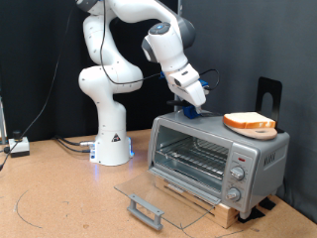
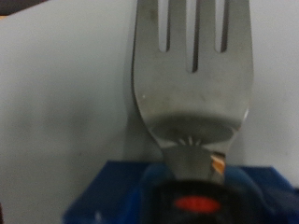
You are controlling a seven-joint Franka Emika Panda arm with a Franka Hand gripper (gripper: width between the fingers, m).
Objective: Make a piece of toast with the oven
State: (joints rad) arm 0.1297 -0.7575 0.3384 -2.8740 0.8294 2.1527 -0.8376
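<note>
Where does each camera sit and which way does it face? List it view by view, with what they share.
Exterior view: off the arm, in front of the table, facing the oven with its door folded down and the toast on top. It shows the whole arm and the gripper above the oven's top.
Wrist view: on the hand, looking along the fingers, close on a fork above a blue item. No fingers clearly show.
Shared: probably the blue item under the gripper. The fork cannot be made out in the exterior view.
</note>
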